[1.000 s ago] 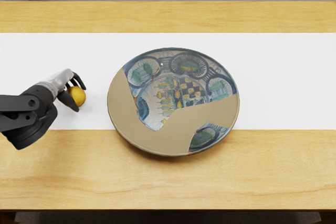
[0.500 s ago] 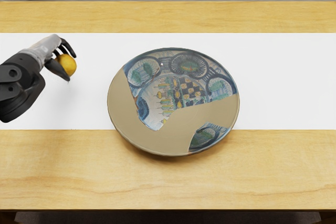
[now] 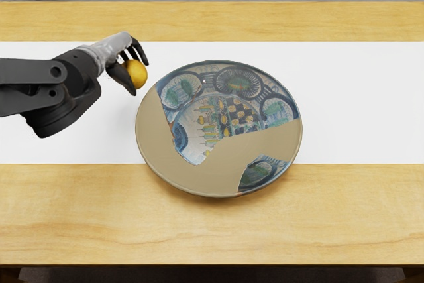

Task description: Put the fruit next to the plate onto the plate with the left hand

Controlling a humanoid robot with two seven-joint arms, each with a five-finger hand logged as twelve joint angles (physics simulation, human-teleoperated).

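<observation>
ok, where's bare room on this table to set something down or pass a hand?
Bare: the white runner right of the patterned round plate, the wooden table strip in front of it, and the strip behind. Crowded: the plate's upper-left rim, where the left robot hand holds the small yellow-orange fruit. The plate's bowl holds nothing.

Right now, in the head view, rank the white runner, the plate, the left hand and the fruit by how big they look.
1. white runner
2. plate
3. left hand
4. fruit, partly covered by that hand, which grips it; clearly the smallest
</observation>
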